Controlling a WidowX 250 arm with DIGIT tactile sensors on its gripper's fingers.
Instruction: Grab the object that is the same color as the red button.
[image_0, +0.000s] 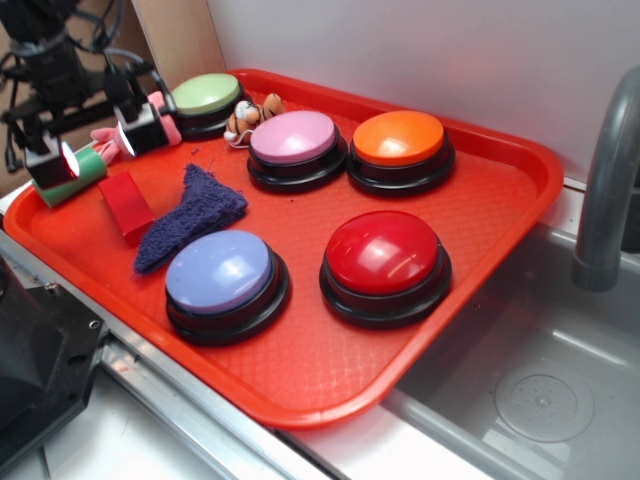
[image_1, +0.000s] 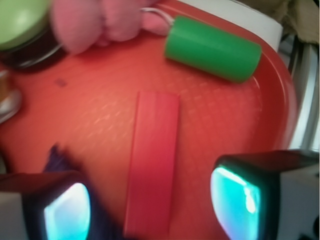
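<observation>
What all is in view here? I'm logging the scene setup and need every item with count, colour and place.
tray: 1, red, on the counter beside the sink
buttons: 5, on the tray; green at back left, pink, orange, blue, red button at front right
block: 1, red, left part of tray
cylinder: 1, green, lying near the left rim
cloth: 1, dark blue, beside the block
pink soft toy: 1, by the green button
small tiger figure: 1, orange and white, back of tray
sink: 1, grey, right, with faucet
end effector: 1, black, open above the block
</observation>
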